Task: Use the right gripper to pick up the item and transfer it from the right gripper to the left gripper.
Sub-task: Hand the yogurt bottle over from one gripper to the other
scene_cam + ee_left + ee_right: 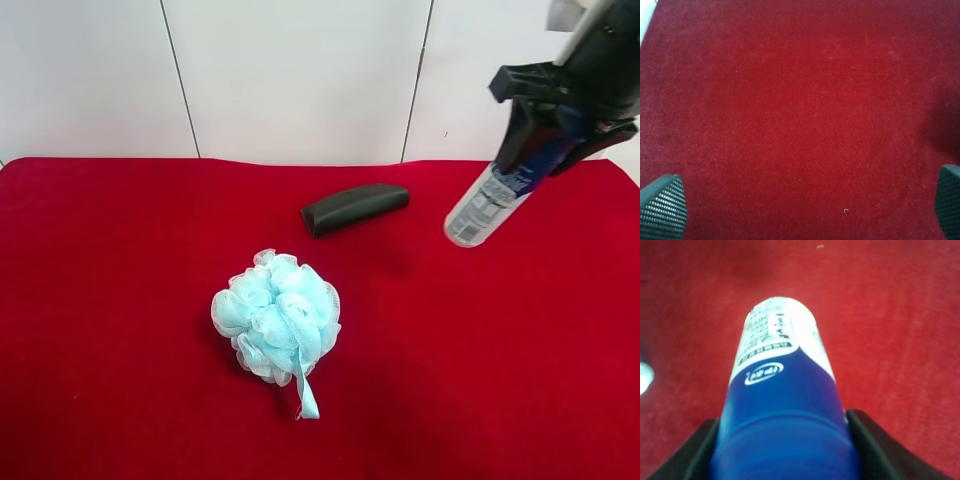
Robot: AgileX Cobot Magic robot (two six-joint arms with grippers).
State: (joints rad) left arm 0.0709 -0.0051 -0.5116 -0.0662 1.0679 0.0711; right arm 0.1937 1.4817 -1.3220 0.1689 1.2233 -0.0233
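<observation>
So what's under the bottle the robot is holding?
Just bare red cloth shows under the bottle. The bottle's body hides the patch right behind it in the wrist view, and the end effector covers its cap end.

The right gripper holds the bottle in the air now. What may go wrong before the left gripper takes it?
1. The right gripper clamps the bottle at its blue end only; the white end hangs tilted and free, so it may slip or pivot.
2. The left gripper is open over bare red cloth, with no bottle in its view; a misaligned grasp may knock it loose.
</observation>
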